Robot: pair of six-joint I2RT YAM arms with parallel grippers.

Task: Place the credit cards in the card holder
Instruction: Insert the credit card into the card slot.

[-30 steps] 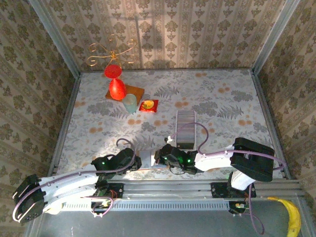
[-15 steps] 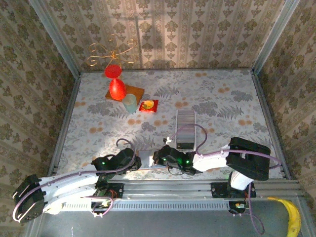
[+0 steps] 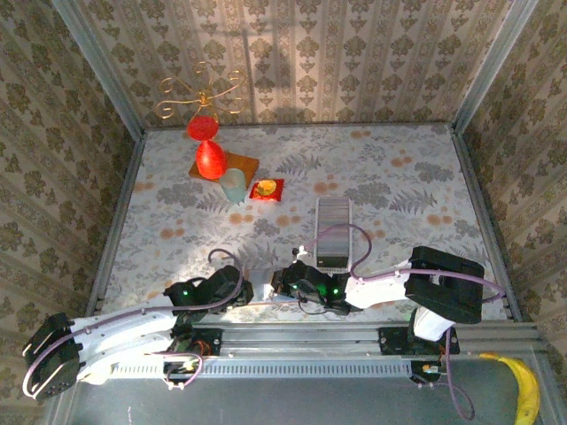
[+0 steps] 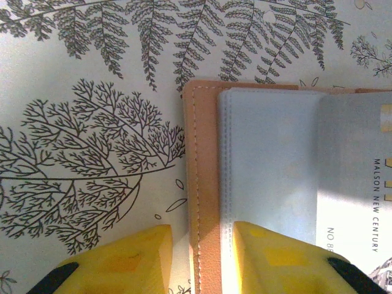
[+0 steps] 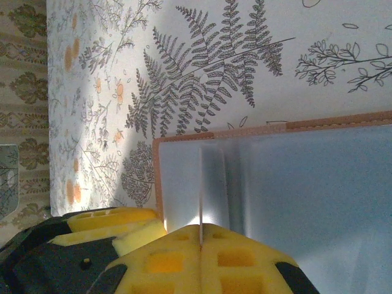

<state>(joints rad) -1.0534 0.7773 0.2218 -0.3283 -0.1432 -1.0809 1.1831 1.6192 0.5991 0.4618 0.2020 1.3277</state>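
The card holder (image 4: 205, 184) lies open on the table, with a tan stitched edge and a pale blue-grey inside (image 5: 294, 184). No credit card rests on its right half. My left gripper (image 4: 202, 251) stands partly open, its yellow fingers straddling the holder's tan left edge, one over the table and one over the inner pocket. My right gripper (image 5: 201, 228) is shut on a printed credit card (image 5: 200, 190), seen edge-on and held upright over the holder's inside. In the top view both grippers (image 3: 241, 288) (image 3: 285, 283) meet at the holder (image 3: 263, 285) near the front edge.
A long clear ribbed tray (image 3: 333, 232) lies just behind the right gripper. Far left at the back stand a red vase (image 3: 209, 159), a pale cup (image 3: 233, 186), a red square item (image 3: 267, 189) and a gold wire ornament (image 3: 201, 93). A banana (image 3: 526, 390) lies off the table.
The right arm has shifted slightly left with its card. The left gripper's fingers have narrowed a little around the holder's edge.
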